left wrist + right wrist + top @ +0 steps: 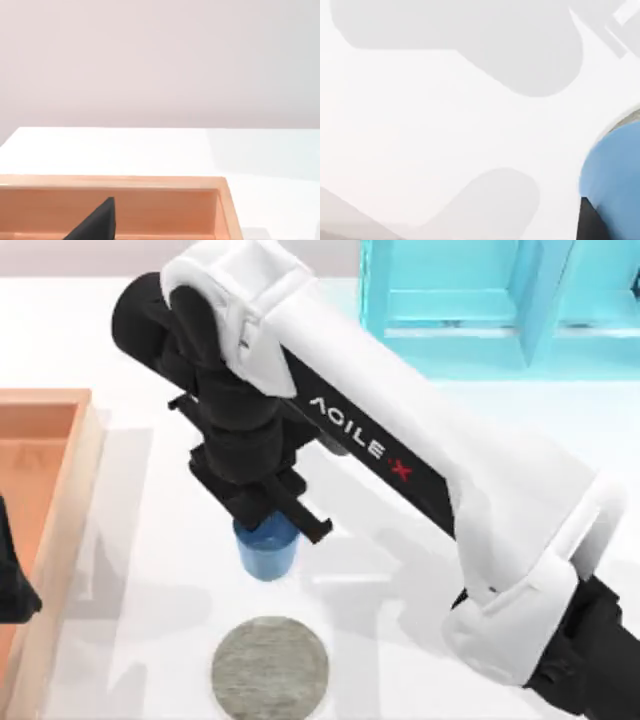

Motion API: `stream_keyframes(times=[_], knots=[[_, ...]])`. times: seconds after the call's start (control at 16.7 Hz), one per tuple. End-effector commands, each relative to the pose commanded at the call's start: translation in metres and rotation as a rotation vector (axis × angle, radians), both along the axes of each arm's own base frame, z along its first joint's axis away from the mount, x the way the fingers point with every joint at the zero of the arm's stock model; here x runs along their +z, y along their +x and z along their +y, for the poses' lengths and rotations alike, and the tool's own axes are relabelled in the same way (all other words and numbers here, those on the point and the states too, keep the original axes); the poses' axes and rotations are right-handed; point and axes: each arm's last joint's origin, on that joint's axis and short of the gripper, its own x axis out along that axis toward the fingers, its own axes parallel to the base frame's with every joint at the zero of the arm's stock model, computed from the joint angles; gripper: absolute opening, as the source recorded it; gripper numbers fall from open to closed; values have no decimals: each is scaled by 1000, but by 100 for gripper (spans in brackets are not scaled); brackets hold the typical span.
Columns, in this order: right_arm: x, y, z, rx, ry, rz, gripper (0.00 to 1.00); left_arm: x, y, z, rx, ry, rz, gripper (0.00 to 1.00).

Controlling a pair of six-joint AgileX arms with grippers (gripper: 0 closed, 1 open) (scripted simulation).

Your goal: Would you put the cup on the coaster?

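A: Where is the cup [267, 550] now?

B: In the top view it sits just beyond the coaster [270, 667], a little toward the far side of the table [400, 570], with a strip of bare table between the two. The right tool [268, 512] is directly over it, its dark fingers down at the rim.

A: Is the tool pinching the cup?

B: The fingers appear to be at either side of the upper part, so I judge it is pinching the cup, though the contact itself is hidden by the wrist. In the right wrist view the blue wall of the cup [615, 185] fills one corner with a dark finger against it and a sliver of grey coaster behind.

A: Lifted or standing?

B: I cannot tell; its base is hard to separate from its shadow.

A: And the left arm?

B: Parked at the left edge of the table over the wooden tray [45, 490]. Whether its tool is spread or pressed together I cannot tell.

A: So how far along are we?

B: The cup seems grasped, but it is not on the coaster. What is left is the short carry to the disc, setting it down centred, and letting go.
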Motion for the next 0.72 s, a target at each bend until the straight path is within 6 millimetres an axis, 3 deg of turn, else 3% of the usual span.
stream_keyframes(times=[0.36, 0.54, 0.72], knots=[[-1, -59, 23, 654, 31, -15, 0, 0, 0, 0, 0, 0, 0, 100], [-1, -75, 25, 811, 37, -22, 0, 0, 0, 0, 0, 0, 0, 100], [-1, -79, 25, 850, 38, -25, 0, 0, 0, 0, 0, 0, 0, 100]])
